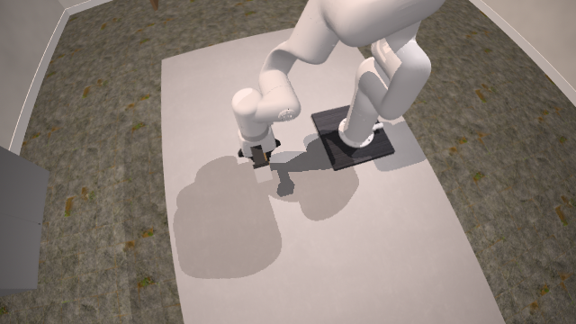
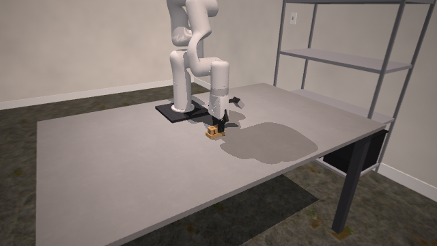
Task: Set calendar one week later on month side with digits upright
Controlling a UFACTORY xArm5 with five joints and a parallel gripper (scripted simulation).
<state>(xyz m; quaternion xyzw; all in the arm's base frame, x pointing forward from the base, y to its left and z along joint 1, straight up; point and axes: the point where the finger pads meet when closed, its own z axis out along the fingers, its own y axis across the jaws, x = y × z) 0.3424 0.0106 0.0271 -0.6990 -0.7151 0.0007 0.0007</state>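
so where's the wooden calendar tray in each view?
Top: almost wholly hidden under the pincer; only a pale sliver of the tray shows just below it, left of centre.
Exterior: tray sits mid-frame on the table, at the foot of the lowered pincer, one cube showing "1".
Shared landmark: the arm's black base plate.
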